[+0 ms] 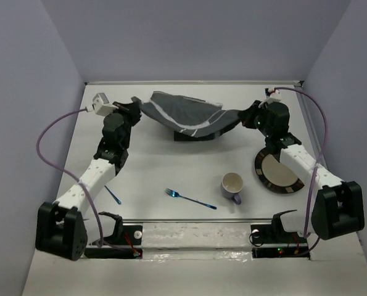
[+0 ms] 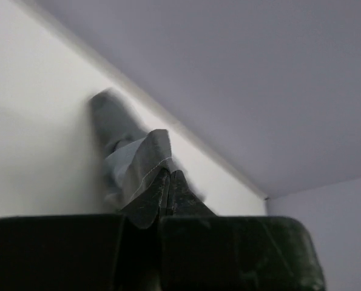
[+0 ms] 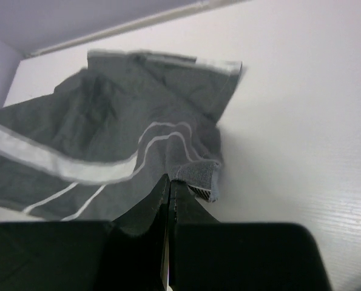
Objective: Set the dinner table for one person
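A dark grey placemat with pale stripes [image 1: 183, 112] hangs stretched between my two grippers over the far part of the white dinner table [image 1: 171, 163]. Its middle sags toward the tabletop. My left gripper [image 1: 136, 103] is shut on the placemat's left corner; the left wrist view shows the fingertips [image 2: 169, 177] pinched on crumpled cloth [image 2: 131, 159]. My right gripper [image 1: 242, 117] is shut on the right corner, and in the right wrist view the fingertips [image 3: 170, 182] clamp a folded edge of the placemat [image 3: 107, 136].
A dark-rimmed plate [image 1: 278, 173] lies at the right under the right forearm. A white and purple mug [image 1: 232, 185] stands left of it. A blue fork [image 1: 190, 198] lies near the front middle, and another blue utensil [image 1: 113, 195] lies by the left arm.
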Controlling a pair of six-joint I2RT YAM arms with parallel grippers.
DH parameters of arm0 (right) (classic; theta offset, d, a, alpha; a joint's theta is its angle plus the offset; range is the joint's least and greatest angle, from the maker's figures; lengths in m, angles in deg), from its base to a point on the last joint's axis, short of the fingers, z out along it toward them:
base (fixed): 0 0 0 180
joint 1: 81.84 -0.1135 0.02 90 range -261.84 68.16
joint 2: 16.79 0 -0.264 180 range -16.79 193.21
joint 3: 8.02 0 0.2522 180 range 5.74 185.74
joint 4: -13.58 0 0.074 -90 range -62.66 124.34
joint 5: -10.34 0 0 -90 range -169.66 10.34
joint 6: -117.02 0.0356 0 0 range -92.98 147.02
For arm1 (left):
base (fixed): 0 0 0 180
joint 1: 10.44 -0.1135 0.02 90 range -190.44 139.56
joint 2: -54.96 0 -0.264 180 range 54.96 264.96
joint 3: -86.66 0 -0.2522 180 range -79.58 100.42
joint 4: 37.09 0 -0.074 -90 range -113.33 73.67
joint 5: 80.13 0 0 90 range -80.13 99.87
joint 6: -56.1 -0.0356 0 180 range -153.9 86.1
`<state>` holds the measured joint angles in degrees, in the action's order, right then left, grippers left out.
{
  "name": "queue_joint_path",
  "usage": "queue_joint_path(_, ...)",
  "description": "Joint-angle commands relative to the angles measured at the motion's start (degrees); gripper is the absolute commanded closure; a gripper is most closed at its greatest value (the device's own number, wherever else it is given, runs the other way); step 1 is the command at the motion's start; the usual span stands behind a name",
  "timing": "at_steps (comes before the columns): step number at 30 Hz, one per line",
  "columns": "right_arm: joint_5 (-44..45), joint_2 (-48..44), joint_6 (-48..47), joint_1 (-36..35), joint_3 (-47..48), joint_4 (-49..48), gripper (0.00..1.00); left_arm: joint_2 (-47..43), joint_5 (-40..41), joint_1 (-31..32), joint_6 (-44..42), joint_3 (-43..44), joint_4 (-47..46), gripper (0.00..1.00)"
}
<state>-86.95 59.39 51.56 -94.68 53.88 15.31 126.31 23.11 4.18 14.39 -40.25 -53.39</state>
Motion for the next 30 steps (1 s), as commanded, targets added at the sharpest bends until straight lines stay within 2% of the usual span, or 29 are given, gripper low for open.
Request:
queue_joint_path(1,2.80,-6.21,-2.38,-0.43,9.42,3.22,1.00,-11.75,7.76,4.01,-11.71,8.65,0.00,1.00)
queue_joint_path(8,4.83,-15.62,-4.49,-0.43,19.35,9.30,1.00,-20.28,7.51,6.39,-14.19,15.16,1.94,1.00)
queue_joint_path(14,4.39,-15.90,-5.20,-0.43,24.89,10.71,1.00,-18.71,7.77,6.39,-15.33,18.23,2.73,1.00)
queue_joint_path(22,8.42,-4.13,-7.48,-0.43,29.02,8.53,1.00,-9.49,8.39,3.77,-16.74,22.80,2.99,1.00)
queue_joint_path(26,9.14,5.19,-10.38,-0.43,37.62,8.69,1.00,-0.09,2.51,-1.60,-14.11,31.05,5.36,1.00)
queue_joint_path(30,7.99,13.80,-11.87,0.10,52.28,13.33,1.00,4.92,-1.45,-3.89,-14.19,45.35,9.58,1.00)
